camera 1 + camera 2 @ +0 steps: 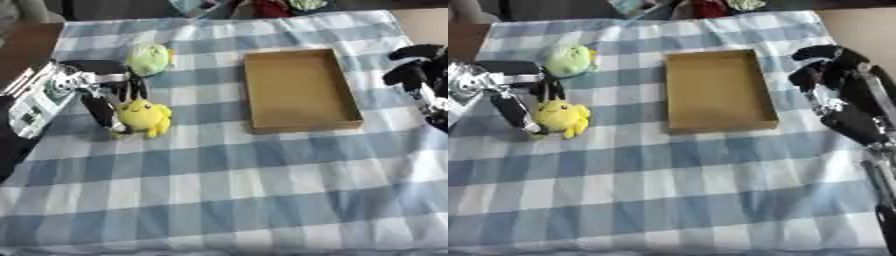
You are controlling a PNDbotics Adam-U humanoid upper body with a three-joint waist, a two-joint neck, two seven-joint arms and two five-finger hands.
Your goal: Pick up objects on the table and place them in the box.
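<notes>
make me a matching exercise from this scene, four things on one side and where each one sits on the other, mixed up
Things:
1. yellow plush toy
2. green plush toy
3. cardboard box
4. right hand

Places:
A. middle of the checked cloth, nothing inside
B. far left of the cloth, beyond the left hand
C. right of the box, touching no toy
D. between the left hand's fingers and thumb, on the cloth

Pairs: 1-D, 2-B, 3-A, 4-C
</notes>
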